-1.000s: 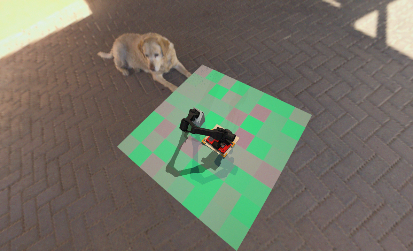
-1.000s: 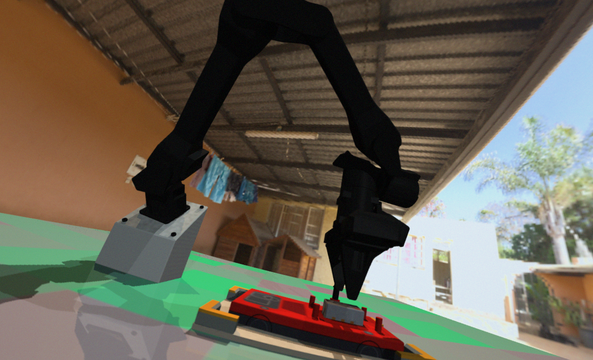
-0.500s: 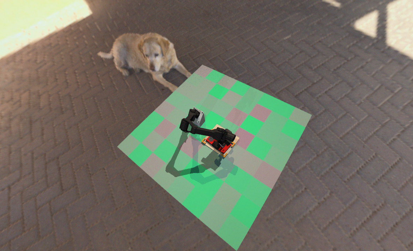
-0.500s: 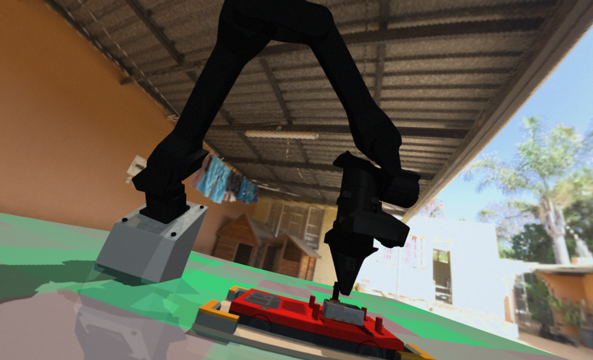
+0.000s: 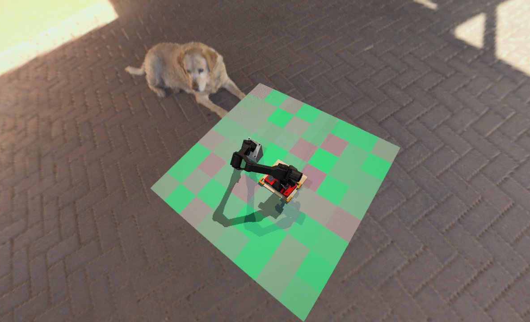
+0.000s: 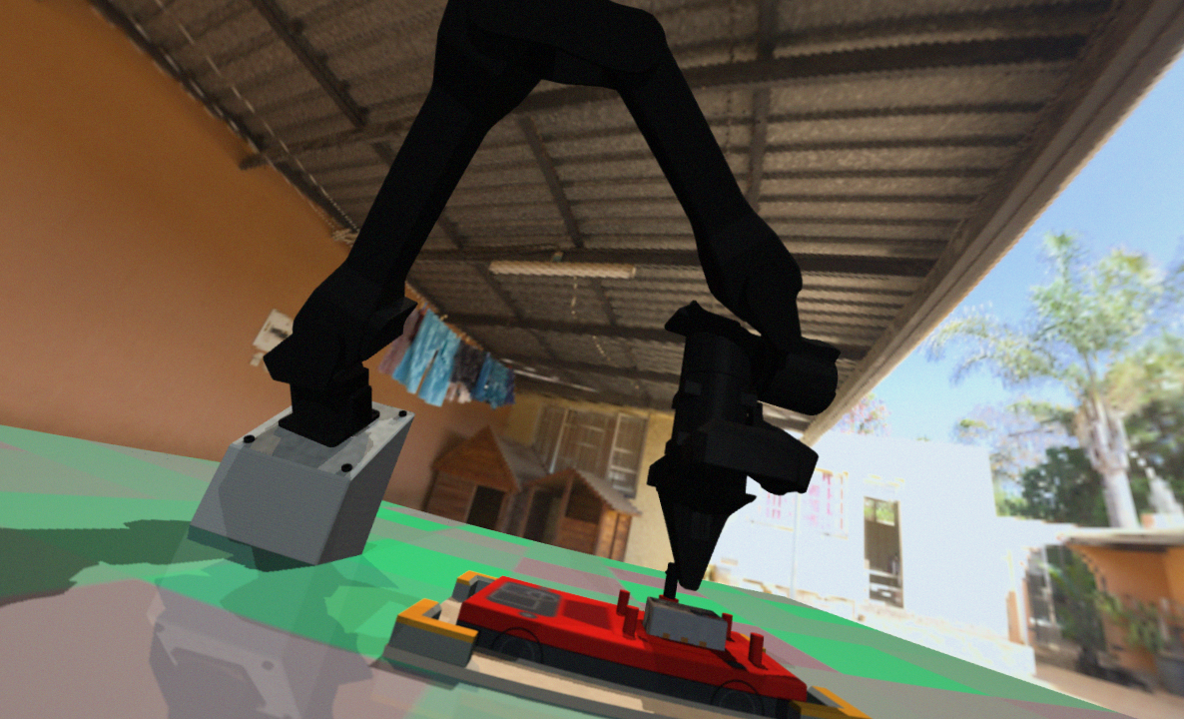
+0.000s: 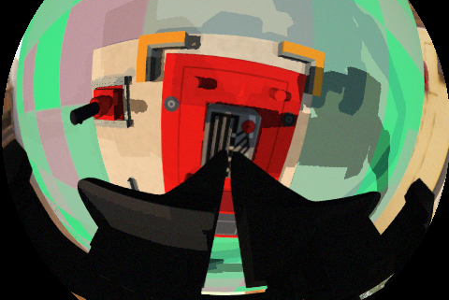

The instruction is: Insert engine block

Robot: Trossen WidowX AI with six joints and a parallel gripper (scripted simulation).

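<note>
The engine block (image 6: 685, 624) (image 7: 220, 124), grey with dark slots and a red round cap, sits in the opening of the red car body (image 5: 288, 191) (image 6: 587, 611) (image 7: 187, 118). In the exterior view its upper part stands above the red deck, among the red posts. I cannot tell whether it is fully down. My gripper (image 6: 689, 586) (image 7: 228, 157) is shut, with nothing between the fingertips. It points down just above the block. The fingers hide the block's near end in the wrist view. The rib cannot be made out.
The car body lies on a cream board (image 6: 560, 676) (image 7: 136, 150) with orange-topped corner brackets (image 6: 439, 618) (image 7: 161, 40). A red piece (image 7: 112, 103) with a black rod sits in a grey holder beside the car. The grey arm base (image 5: 254, 151) (image 6: 284, 504) stands on the checkered surface.
</note>
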